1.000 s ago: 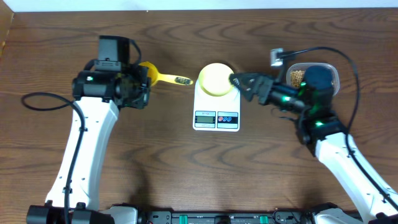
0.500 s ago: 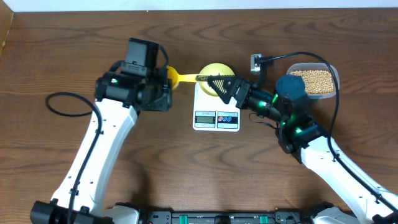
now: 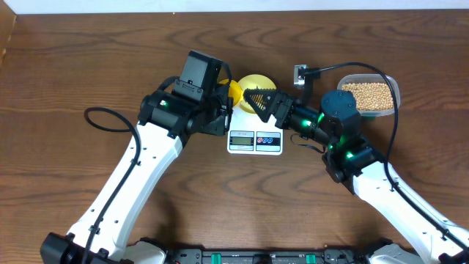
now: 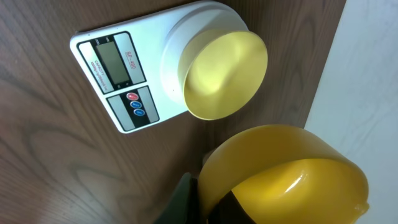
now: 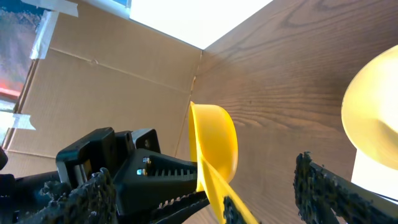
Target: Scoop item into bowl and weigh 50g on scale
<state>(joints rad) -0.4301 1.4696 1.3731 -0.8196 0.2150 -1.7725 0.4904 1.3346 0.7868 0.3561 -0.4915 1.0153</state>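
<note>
The pale-yellow bowl [image 3: 258,79] [image 4: 224,74] stands empty on the white scale [image 3: 255,139] [image 4: 118,68]. My left gripper [image 3: 226,108] [image 4: 202,205] is shut on a yellow scoop [image 3: 235,92] [image 4: 280,174] [image 5: 214,143], held just left of the bowl. No beans show in the scoop. Its handle runs rightward between the fingers of my right gripper [image 3: 255,101] [image 5: 205,199], which is open above the scale with a finger on each side of the handle, not touching it. The tan beans [image 3: 370,95] fill a clear tub at the right.
The clear tub [image 3: 396,92] stands on the table's far right, behind my right arm. A small white camera sits on the right gripper. Cardboard rises past the table's left side.
My left arm has carried the scoop rightward to the bowl's edge. My right gripper came left from the tub over the scale, and its fingers now straddle the handle, a little narrower.
</note>
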